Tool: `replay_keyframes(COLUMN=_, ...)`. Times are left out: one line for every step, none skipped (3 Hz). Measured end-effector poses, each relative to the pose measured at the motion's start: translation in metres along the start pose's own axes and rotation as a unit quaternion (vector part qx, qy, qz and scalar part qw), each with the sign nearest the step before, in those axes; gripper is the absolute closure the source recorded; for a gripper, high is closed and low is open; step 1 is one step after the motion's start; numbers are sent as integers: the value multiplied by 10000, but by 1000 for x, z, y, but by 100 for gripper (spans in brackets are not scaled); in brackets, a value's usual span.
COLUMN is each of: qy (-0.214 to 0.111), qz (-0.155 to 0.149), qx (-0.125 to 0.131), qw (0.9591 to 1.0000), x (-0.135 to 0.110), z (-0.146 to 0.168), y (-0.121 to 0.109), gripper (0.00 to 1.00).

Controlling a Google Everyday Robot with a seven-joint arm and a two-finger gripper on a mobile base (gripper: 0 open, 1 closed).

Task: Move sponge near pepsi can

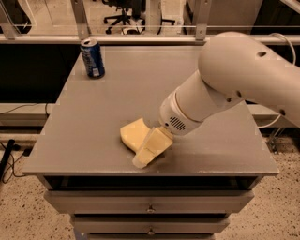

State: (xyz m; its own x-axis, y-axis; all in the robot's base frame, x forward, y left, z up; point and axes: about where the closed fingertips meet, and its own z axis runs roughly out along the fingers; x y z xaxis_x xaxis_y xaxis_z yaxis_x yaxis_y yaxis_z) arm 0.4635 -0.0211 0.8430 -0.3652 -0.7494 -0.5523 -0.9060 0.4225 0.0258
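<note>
The sponge (132, 133) is a pale yellow foam slab lying near the front edge of the grey table (117, 98). My gripper (144, 157) hangs from the white arm and sits over the sponge's right half, covering that part. The pepsi can (92, 57) stands upright at the table's far left corner, well away from the sponge and the gripper.
The table's front edge runs just below the gripper, with drawers (150, 206) under it. A metal railing (140, 40) runs behind the table. Office chairs (124, 11) stand in the background. Cables (9, 154) lie on the floor at the left.
</note>
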Motion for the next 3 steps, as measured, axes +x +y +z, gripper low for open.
replay_keyframes(qy=-73, qz=228, qx=-91, qw=9997, x=1, z=20, y=4, gripper=17)
replay_keyframes(qy=-104, qz=458, qx=-195, qw=9987, x=-4, z=30, y=8, gripper=39)
replay_keyframes(qy=-107, qz=475, qx=-200, qw=9986, x=-6, z=28, y=9, gripper=70)
